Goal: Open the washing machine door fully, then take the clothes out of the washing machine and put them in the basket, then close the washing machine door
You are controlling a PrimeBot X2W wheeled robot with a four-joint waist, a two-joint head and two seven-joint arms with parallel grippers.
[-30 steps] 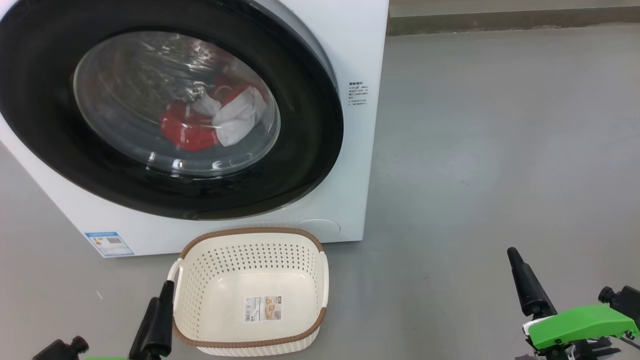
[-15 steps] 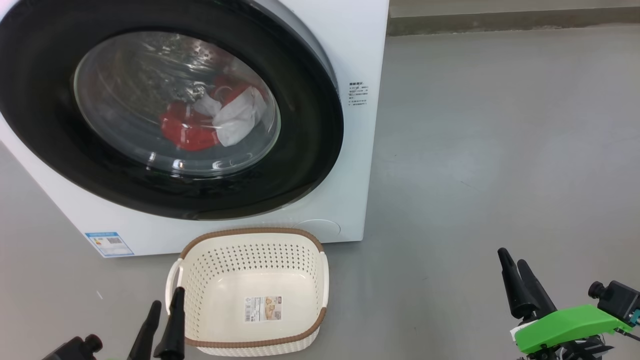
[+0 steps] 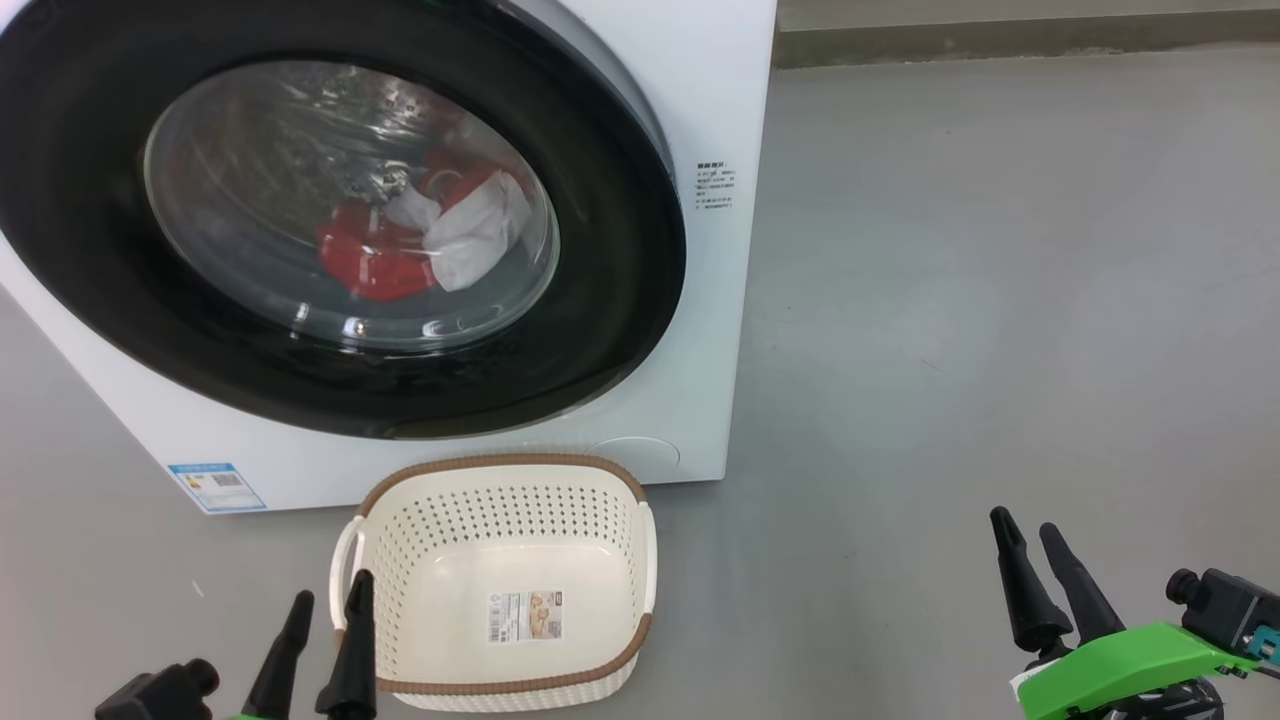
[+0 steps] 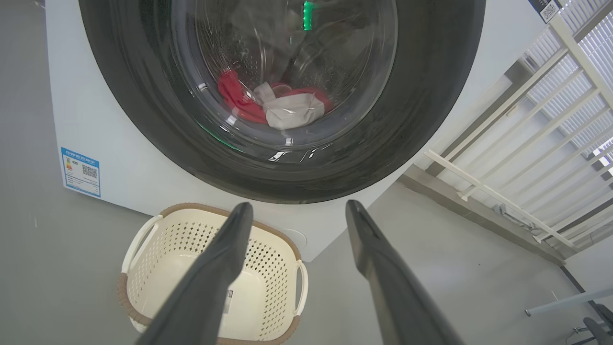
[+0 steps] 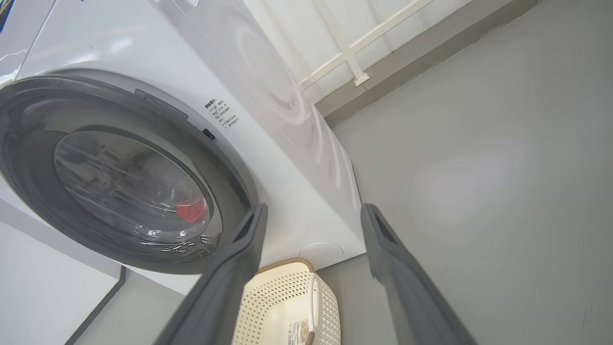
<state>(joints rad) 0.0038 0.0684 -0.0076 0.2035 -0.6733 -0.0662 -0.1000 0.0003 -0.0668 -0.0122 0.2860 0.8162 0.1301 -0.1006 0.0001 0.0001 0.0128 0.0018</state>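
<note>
door: the washing machine door (image 3: 620,300) is shut flat against the front, black rim all round the glass bowl
clothes: red and white bundle (image 3: 375,255) low in the drum, seen through the glass
machine: the washing machine (image 3: 735,90) sits on the grey floor (image 3: 1000,250), with a blue label (image 3: 217,487) at its lower left corner
basket: cream basket (image 3: 500,464) on the floor just in front of the machine, under the door, the paper label on its bottom showing
left gripper: (image 3: 331,590) fingers spread apart, nothing between them, right by the basket's left handle
right gripper: (image 3: 1024,523) also spread, nothing pinched, over bare floor well to the right of the basket
</note>
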